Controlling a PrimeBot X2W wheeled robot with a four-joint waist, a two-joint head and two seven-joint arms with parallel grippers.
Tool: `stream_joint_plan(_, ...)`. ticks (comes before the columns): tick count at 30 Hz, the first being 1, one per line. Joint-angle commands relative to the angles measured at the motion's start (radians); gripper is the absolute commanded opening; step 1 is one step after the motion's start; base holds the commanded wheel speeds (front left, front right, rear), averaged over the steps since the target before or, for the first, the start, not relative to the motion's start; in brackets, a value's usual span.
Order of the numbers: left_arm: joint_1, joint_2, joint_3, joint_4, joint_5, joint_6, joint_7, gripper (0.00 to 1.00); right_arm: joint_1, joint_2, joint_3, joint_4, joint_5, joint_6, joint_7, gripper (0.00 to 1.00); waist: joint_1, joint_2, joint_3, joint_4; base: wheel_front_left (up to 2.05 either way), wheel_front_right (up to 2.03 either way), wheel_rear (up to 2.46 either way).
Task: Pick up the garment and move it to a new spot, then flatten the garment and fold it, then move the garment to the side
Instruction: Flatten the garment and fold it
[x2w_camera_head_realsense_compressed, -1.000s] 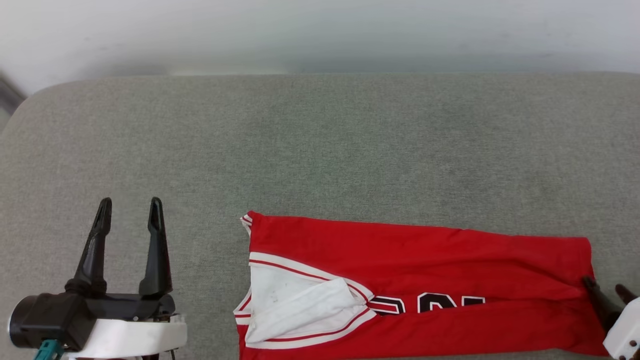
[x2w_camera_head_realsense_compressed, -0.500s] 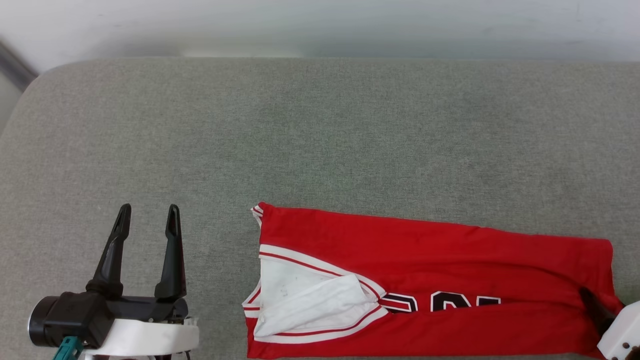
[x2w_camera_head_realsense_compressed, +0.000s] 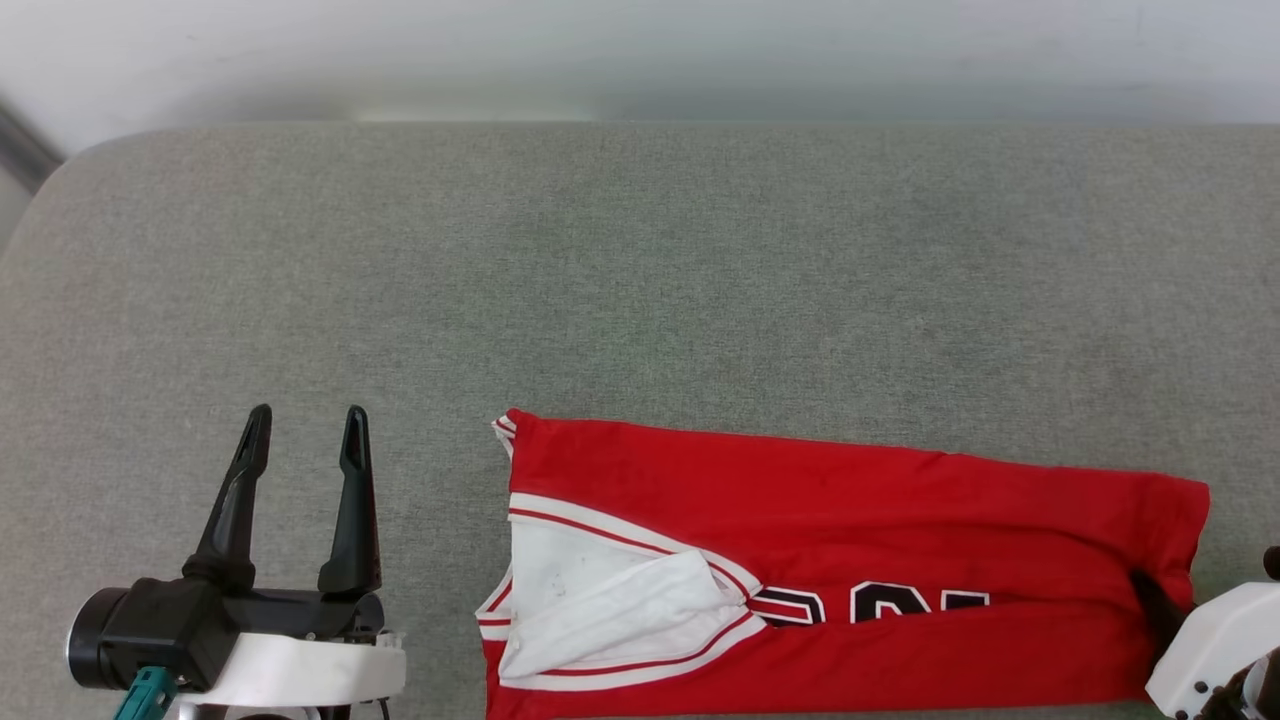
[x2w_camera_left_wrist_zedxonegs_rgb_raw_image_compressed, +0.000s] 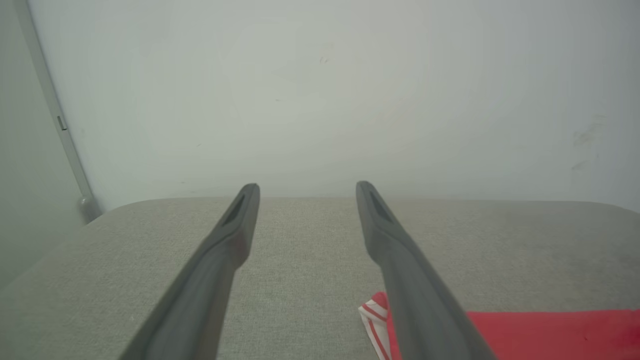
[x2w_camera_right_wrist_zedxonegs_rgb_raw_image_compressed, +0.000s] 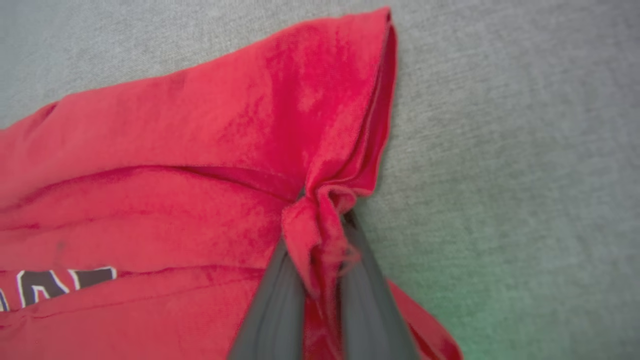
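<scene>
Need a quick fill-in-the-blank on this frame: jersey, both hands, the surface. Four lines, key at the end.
1. The right hand is shut on a bunched edge of the ____ jersey.
2. The left hand stands ____ beside the jersey, holding nothing.
3. The jersey lies on a ____ upholstered surface.
4. The folded-in panel at the jersey's left end is ____.
Missing words: red; open; grey; white.

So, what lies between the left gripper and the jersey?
Nothing: the head view shows bare grey fabric surface between the left gripper and the red jersey.
</scene>
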Motion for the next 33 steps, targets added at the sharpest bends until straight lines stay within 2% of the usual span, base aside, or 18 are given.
stream_joint_plan(1,0.001,-0.002,0.002,0.000,0.003,-0.001,-0.002,1.00,0.006,0.014,0.019,0.030,0.007,0.007,-0.001,0.00,0.0000,0.0000,-0.006,-0.007,0.00,0.00,0.00)
stream_joint_plan(7,0.012,0.007,-0.001,0.001,0.005,-0.001,-0.002,1.00,-0.016,-0.041,-0.062,0.037,-0.048,0.005,-0.065,0.00,0.0000,0.0000,-0.017,-0.023,0.00,0.00,0.00)
stream_joint_plan(12,0.019,0.012,0.001,0.000,0.006,-0.001,-0.002,1.00,-0.048,-0.052,-0.154,0.058,-0.109,0.005,-0.081,0.00,0.0000,0.0000,-0.027,-0.037,0.00,0.00,0.00)
stream_joint_plan(18,0.026,0.015,-0.002,0.005,0.008,-0.001,-0.002,1.00,-0.059,-0.040,-0.203,0.040,-0.141,0.005,-0.063,0.00,0.0000,0.0000,-0.046,-0.048,0.00,0.00,0.00)
stream_joint_plan(25,0.043,0.014,-0.004,0.009,0.007,-0.001,-0.002,1.00,-0.018,0.008,-0.167,-0.126,-0.125,0.006,0.019,0.00,0.0000,0.0000,-0.069,-0.061,0.00,0.00,0.00)
stream_joint_plan(33,0.058,0.005,-0.026,0.021,0.007,-0.001,-0.002,1.00,0.063,0.071,-0.014,-0.381,-0.118,0.006,0.176,0.00,0.0000,0.0000,-0.096,-0.059,0.00,0.00,0.00)
